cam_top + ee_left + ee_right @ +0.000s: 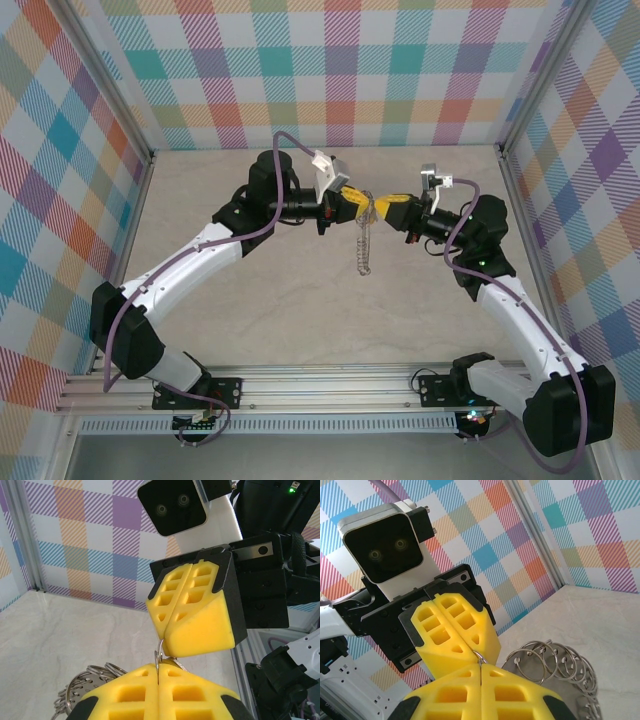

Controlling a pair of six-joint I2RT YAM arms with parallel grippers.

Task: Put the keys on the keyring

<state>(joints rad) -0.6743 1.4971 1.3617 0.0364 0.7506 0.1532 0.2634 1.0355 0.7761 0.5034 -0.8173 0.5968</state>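
Mid-air handover above the middle of the table. The left gripper and the right gripper are brought tip to tip, the left reaching in from the left and the right from the right, along one left-right line. Both are pressed together. In the wrist views a small wire loop is seen at the seam where the two sets of pads meet, and it appears to be pinched from both sides.

The keyring hangs from that loop, directly below the meeting point and free of the table. From above it is seen edge-on as a narrow bumpy strip, its long axis running from far to near. Neither arm is nearer to it: it lies at both tips alike.

The key's whereabouts cannot be told.

Open room is judged ample. The table beneath is bare, and the plaid walls at left, right and far stand well apart from the grippers. The tight spot is between the pads themselves, where almost none of the loop is left exposed for threading.
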